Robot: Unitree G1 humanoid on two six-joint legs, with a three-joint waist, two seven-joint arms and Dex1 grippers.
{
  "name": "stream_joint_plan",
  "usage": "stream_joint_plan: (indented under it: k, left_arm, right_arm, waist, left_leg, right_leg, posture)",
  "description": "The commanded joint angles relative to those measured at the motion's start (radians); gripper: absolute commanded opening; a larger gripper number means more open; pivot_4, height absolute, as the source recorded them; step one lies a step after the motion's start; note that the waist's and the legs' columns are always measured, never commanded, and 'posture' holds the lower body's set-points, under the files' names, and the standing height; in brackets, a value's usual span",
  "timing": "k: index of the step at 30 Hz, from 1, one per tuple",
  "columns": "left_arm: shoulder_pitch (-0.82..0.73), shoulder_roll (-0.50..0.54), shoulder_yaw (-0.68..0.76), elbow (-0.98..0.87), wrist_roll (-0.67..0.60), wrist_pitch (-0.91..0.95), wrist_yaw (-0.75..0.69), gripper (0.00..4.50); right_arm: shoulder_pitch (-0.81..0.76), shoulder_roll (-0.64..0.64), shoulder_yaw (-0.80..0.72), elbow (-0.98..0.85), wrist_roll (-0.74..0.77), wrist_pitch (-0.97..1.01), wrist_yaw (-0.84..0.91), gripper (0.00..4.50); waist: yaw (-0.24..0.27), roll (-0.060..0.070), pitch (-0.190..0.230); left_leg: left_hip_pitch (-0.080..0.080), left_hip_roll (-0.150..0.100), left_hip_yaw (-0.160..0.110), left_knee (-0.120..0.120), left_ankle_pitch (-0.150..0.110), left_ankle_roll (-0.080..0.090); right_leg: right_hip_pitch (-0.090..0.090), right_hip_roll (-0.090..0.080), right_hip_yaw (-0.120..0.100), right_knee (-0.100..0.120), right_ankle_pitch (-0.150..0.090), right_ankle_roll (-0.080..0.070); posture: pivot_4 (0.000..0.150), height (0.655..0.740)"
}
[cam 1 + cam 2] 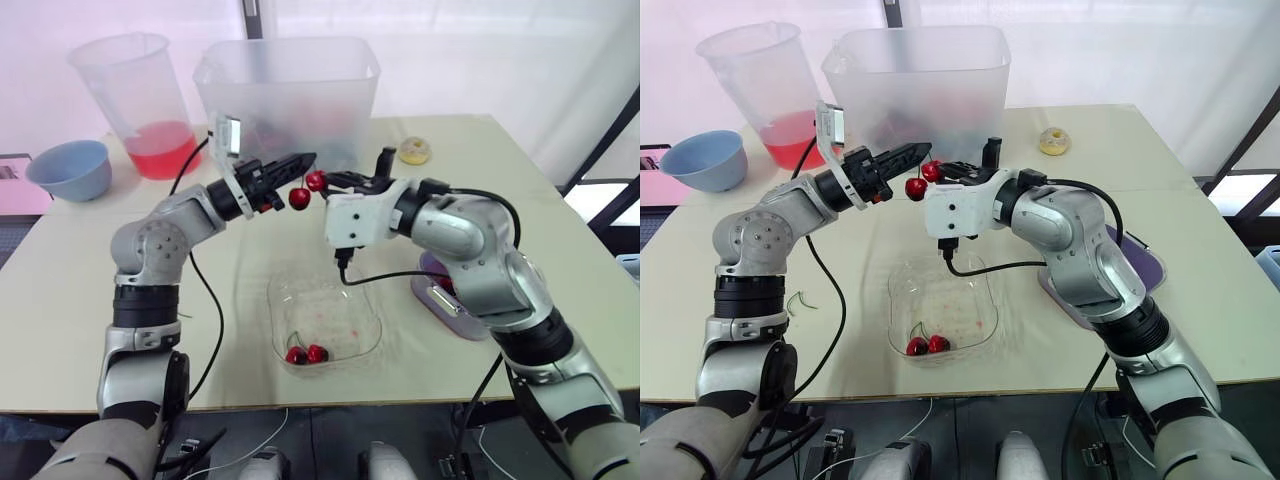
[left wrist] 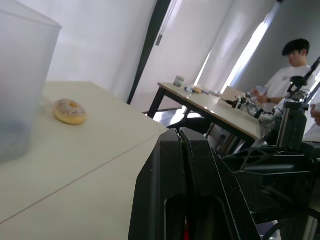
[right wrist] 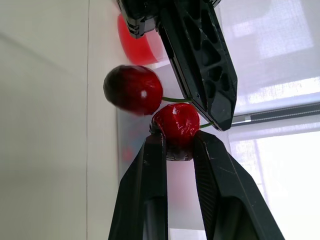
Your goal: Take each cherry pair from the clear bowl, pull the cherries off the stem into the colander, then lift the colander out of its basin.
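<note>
— Over the table, just in front of the cloudy bin: cherry pair up in the air, between both grippers.
— Held how?
— Left gripper: fingers pressed together on the stem. Right gripper: fingers narrowed onto one cherry, touching it on both sides.
— And the other cherry?
— Hanging free just beside the first, joined by the stem alone.
— Underneath?
— Bowl on the table below, with a second pair lying at its near edge.
— Colander?
— Off to the right, no more than a purple shape partly hidden under the right arm; cannot tell more.
— Anything else about?
— Jug of red liquid and blue dish off to the left, doughnut right of the cloudy bin.
</note>
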Motion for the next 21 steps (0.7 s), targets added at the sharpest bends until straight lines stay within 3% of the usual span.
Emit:
stream_joint_plan:
  k: [1,2,6,8,12,16,19,21]
  left_arm:
    - [-0.031,0.009,0.037,-0.012,-0.017,-0.011,0.0,0.0]
    - [-0.032,0.01,0.036,-0.011,-0.018,-0.012,-0.001,0.0]
    - [-0.035,0.017,0.037,-0.004,-0.017,-0.012,-0.008,0.0]
    - [-0.03,0.029,0.037,-0.005,-0.015,-0.009,-0.019,0.0]
    - [-0.032,0.069,0.028,-0.002,-0.021,-0.002,-0.09,0.0]
    - [-0.036,0.104,0.018,-0.014,-0.045,0.012,-0.187,0.0]
    - [-0.024,0.131,0.009,-0.049,-0.08,0.039,-0.276,0.0]
    - [-0.012,0.144,0.004,-0.077,-0.103,0.058,-0.318,0.0]
  right_arm:
    - [0.009,0.023,-0.05,-0.059,0.072,0.032,0.024,1.31]
    - [0.008,0.007,-0.044,-0.061,0.057,0.012,0.027,1.52]
    - [0.025,-0.049,-0.026,-0.067,0.012,-0.043,0.042,3.54]
    - [0.062,-0.076,-0.066,-0.097,0.062,-0.021,0.077,4.48]
    - [0.15,-0.094,-0.193,-0.155,0.2,0.095,0.12,4.48]
    - [0.198,0.011,-0.354,-0.204,0.339,0.388,0.057,4.48]
    - [0.219,0.061,-0.488,-0.24,0.682,0.624,0.206,4.48]
    - [0.239,0.076,-0.535,-0.271,0.767,0.726,0.182,4.48]
  waist:
    - [0.0,0.0,0.0]
    - [0.0,0.0,0.0]
    - [0.001,0.0,0.0]
    - [0.002,0.0,0.0]
    - [0.001,0.0,0.0]
    - [0.0,0.0,0.0]
    - [0.0,0.0,0.0]
    - [0.0,0.0,0.0]
  left_leg:
    - [0.0,0.0,0.0,0.0,0.0,0.0]
    - [0.0,0.0,0.0,0.0,0.0,0.0]
    - [0.0,0.0,0.0,0.0,0.0,0.0]
    - [0.0,0.0,0.0,0.0,0.0,0.0]
    - [0.0,0.0,0.0,0.0,0.0,0.0]
    - [0.0,0.0,0.0,0.0,0.0,0.0]
    - [0.0,0.0,-0.001,0.0,0.0,0.0]
    - [0.0,0.001,-0.001,0.0,0.0,0.0]
  right_leg:
    - [0.0,0.0,0.0,0.0,0.0,0.0]
    - [0.0,0.0,0.0,0.0,0.0,0.0]
    - [0.0,0.0,0.0,0.0,0.0,0.0]
    - [0.0,0.0,0.0,0.0,0.0,0.0]
    - [0.001,0.0,0.0,0.0,0.0,0.0]
    - [0.001,0.001,0.0,0.0,0.0,0.0]
    - [0.001,0.0,0.0,0.0,0.0,0.0]
    - [0.002,0.0,0.0,-0.001,0.0,0.0]
  posture:
    - [0.15,0.74]
    - [0.15,0.74]
    - [0.15,0.74]
    - [0.15,0.74]
    - [0.15,0.74]
    - [0.15,0.74]
    - [0.15,0.74]
    - [0.15,0.74]
